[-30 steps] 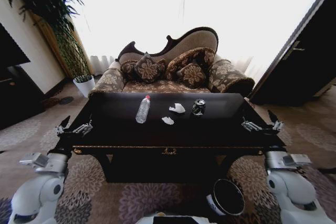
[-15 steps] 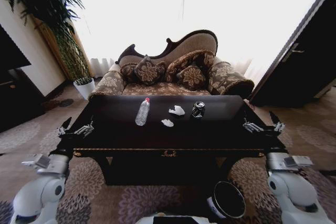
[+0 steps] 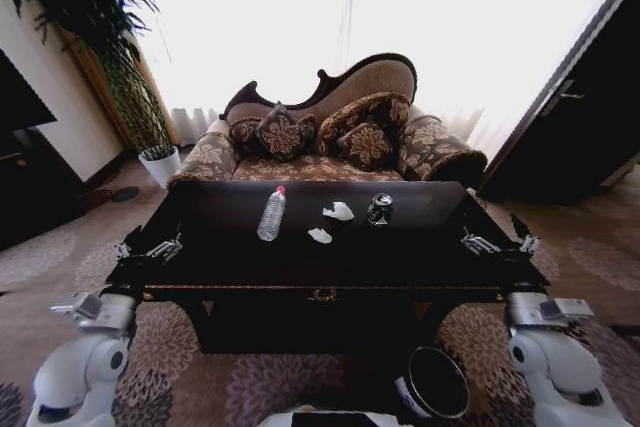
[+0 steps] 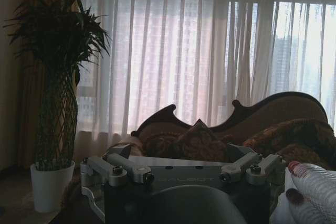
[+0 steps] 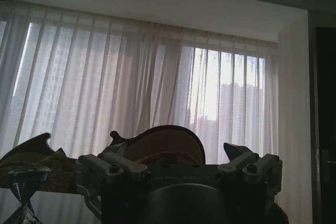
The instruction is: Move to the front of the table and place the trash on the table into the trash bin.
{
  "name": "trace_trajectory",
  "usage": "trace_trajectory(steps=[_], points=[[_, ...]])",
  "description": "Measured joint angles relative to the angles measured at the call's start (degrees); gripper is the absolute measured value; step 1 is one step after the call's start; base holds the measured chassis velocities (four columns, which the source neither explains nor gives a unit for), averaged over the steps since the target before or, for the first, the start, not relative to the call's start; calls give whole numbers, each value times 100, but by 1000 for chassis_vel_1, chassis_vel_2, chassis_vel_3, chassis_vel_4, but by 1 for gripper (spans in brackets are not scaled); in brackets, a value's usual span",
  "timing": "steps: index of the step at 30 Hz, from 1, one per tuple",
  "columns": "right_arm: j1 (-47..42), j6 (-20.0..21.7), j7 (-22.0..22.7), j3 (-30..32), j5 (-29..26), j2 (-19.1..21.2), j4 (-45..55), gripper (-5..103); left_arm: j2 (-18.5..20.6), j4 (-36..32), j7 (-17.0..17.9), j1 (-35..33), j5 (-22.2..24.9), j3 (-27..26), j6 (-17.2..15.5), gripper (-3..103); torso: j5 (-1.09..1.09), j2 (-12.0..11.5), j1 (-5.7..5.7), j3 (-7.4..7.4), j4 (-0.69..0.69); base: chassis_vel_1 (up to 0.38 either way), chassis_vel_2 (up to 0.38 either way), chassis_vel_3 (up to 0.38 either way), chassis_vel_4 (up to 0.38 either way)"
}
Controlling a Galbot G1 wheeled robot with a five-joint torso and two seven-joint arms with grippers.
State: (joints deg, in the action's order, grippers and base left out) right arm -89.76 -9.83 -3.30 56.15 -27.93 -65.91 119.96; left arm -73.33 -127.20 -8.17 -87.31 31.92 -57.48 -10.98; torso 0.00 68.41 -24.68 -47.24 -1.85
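- I see the bottle (image 3: 271,214), paper bits (image 3: 337,210) and can (image 3: 378,208) lying mid-tabletop (image 3: 230,252).
- Trash bin (image 3: 435,382) stands on the floor below the front edge.
- Left claw (image 3: 148,248) and right claw (image 3: 497,243) hover beside the tabletop's ends, both spread apart, empty.

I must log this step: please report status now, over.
Left tool and right tool open, empty, at the table corners. Bottle, can, paper bits on the tabletop. Bin on the floor, front right. Nothing in the way.
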Motion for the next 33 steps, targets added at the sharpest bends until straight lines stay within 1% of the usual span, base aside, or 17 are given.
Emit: trace_trajectory(steps=[11, 23, 28, 33], points=[[-7, -15, -41, -8, 14, -56, 1, 100, 15, 57, -12, 20, -13, 26, 6, 100, -1, -1, -4, -1, 0, 15, -12, -18, 17], [-26, -63, -53, -9, 30, -105, -12, 100, 13, 83, -30, 27, -21, 55, 16, 100, 0, 1, 2, 1, 0, 161, -165, -157, 162], [-23, -90, -52, -11, 28, -95, -46, 100, 22, 109, -31, 35, -21, 55, 20, 100, -1, 4, 7, 3, 0, 71, -58, -65, 103], [-16, -95, -51, -33, 28, -99, -48, 100, 11, 111, -24, 46, -21, 71, 20, 100, 0, -3, -9, -3, 1, 0, 0, 0, 0]])
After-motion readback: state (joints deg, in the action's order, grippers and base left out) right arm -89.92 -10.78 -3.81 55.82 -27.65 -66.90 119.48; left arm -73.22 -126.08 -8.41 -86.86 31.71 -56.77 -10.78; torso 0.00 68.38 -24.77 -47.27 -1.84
